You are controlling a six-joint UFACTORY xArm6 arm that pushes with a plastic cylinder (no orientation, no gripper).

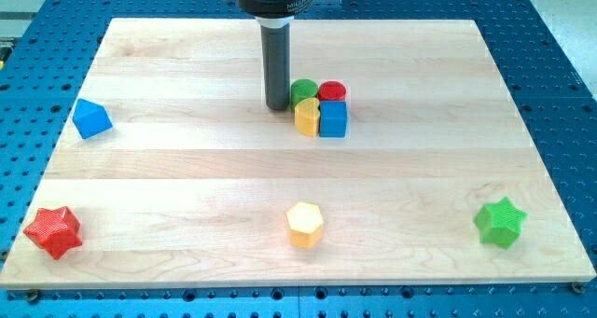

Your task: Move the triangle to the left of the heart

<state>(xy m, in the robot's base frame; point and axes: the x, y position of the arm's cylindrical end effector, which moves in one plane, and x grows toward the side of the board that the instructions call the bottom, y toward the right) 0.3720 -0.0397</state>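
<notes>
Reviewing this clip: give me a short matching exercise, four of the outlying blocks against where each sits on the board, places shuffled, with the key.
Blocks:
1. red star
2. green star
3. yellow hexagon
4. lone blue block

Places:
A. near the view's bottom edge, middle
B. view's left edge, upper half
C. view's bottom right corner
D. view's bottom left corner

Pairs: 1-D, 2-C, 3-A, 4-B

My tip sits beside the central cluster, far from all four.

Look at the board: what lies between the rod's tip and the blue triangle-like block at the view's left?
Nothing: in the camera view, only bare wood lies between my tip and the blue block. The cluster sits on the tip's other side.
</notes>
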